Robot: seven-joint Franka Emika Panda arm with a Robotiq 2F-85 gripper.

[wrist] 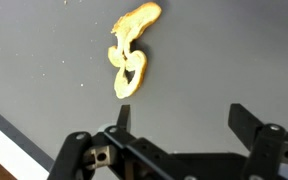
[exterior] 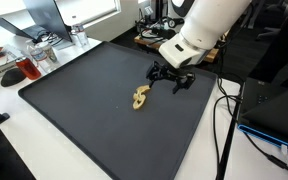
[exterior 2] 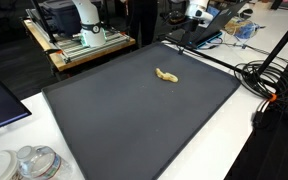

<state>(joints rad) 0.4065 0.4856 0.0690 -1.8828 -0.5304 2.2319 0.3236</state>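
Reach came from the upper right in an exterior view: I had the white jointed robot arm (exterior: 209, 25) bent over at the wrist, so that the black two-fingered gripper (exterior: 170, 83) hung low over the dark grey rectangular mat (exterior: 84, 125). In the wrist view its fingers (wrist: 122, 118) stood wide apart, with only bare mat between them.

The tan, twisted, pretzel-shaped piece (exterior: 140, 98) lay flat on the mat near its middle, just beside the gripper and not touching it. Seen from the wrist, the piece (wrist: 132, 55) sat ahead of one fingertip rather than centred between the two. In both exterior views it lay alone on the mat (exterior 2: 134, 120).

Off the mat, on the white tabletop (exterior 2: 234, 150), clear round jars (exterior 2: 34, 162) stood at a corner; I could not tell what they held. A red can stood beyond another edge.
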